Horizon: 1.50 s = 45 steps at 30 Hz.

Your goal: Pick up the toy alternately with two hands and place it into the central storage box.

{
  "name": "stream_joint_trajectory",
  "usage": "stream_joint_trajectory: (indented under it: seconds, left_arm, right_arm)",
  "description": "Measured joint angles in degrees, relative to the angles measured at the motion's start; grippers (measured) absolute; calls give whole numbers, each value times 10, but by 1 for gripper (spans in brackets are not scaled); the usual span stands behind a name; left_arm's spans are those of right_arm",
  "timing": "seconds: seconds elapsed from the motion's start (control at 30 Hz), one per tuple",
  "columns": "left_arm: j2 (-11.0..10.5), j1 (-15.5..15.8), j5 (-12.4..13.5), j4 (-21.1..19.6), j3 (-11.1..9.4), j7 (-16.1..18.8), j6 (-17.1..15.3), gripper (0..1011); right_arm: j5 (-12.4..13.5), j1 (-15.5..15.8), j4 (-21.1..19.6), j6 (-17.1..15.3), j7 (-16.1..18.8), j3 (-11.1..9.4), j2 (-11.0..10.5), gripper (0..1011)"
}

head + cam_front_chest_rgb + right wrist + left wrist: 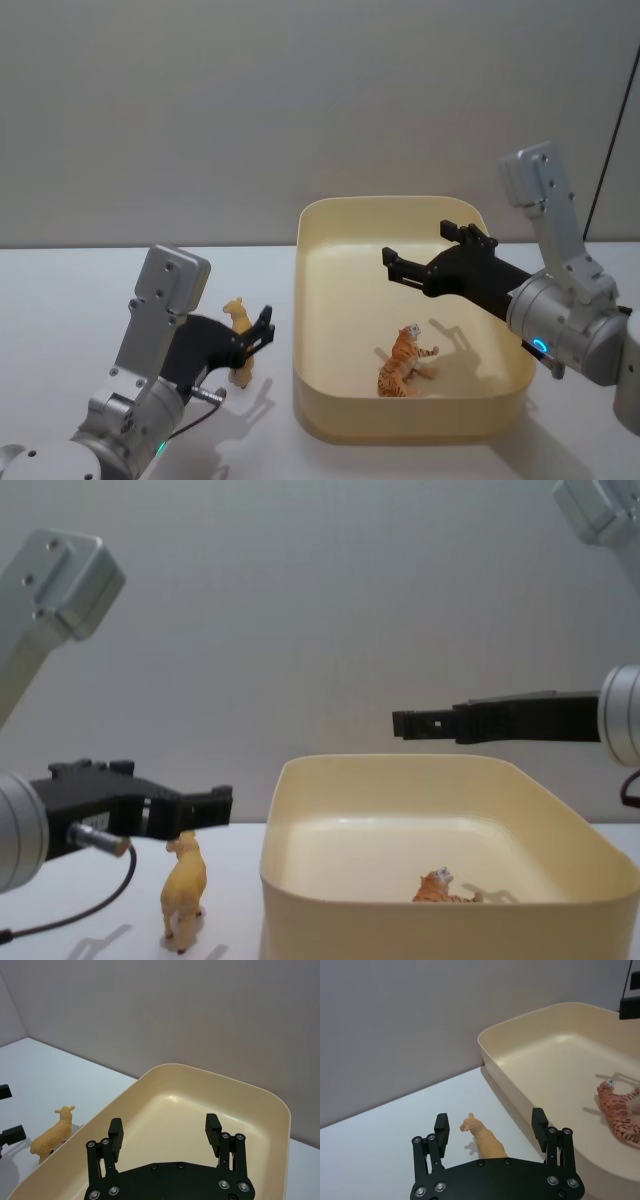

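A tan toy animal (241, 366) stands upright on the white table just left of the cream-yellow central storage box (400, 206). My left gripper (262, 330) is open at the height of the toy's head. In the left wrist view the toy (485, 1142) sits between the spread fingers (441, 1125) without touching them. A striped orange tiger toy (404, 366) lies on its side on the box floor. My right gripper (418, 248) hovers open and empty over the box, well above the tiger. The chest view shows the toy (183, 888) below the left gripper (215, 805).
The box's tall left wall (506, 1085) rises close beside the tan toy. A plain grey wall stands behind the table. White table surface (80, 290) stretches to the left of the left arm.
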State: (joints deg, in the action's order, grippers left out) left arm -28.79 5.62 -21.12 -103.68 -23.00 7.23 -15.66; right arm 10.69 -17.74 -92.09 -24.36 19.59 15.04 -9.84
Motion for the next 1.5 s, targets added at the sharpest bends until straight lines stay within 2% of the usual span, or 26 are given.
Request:
stream_joint_trajectory:
  seconds: [0.2,0.43,0.73,1.0,1.37,1.5]
  left_arm:
    - [-6,1,-9,0,4,-35,-35,1001]
    - [-3,9,-16,11,6,-58,-69,1001]
    - [11,21,-29,32,9,-57,-97,1001]
    - [30,36,-39,60,11,-48,-106,1001]
    - [57,65,-45,109,13,-56,-112,1001]
    - [64,72,-46,122,13,-59,-113,942]
  right_arm:
    - [0,0,0,0,0,0,0,1001]
    - [0,-1,1,0,1,0,1,1001]
    - [0,-1,1,0,1,0,1,1001]
    - [0,-1,1,0,1,0,1,1001]
    - [0,-1,1,0,1,0,1,1001]
    - [0,-1,1,0,1,0,1,1001]
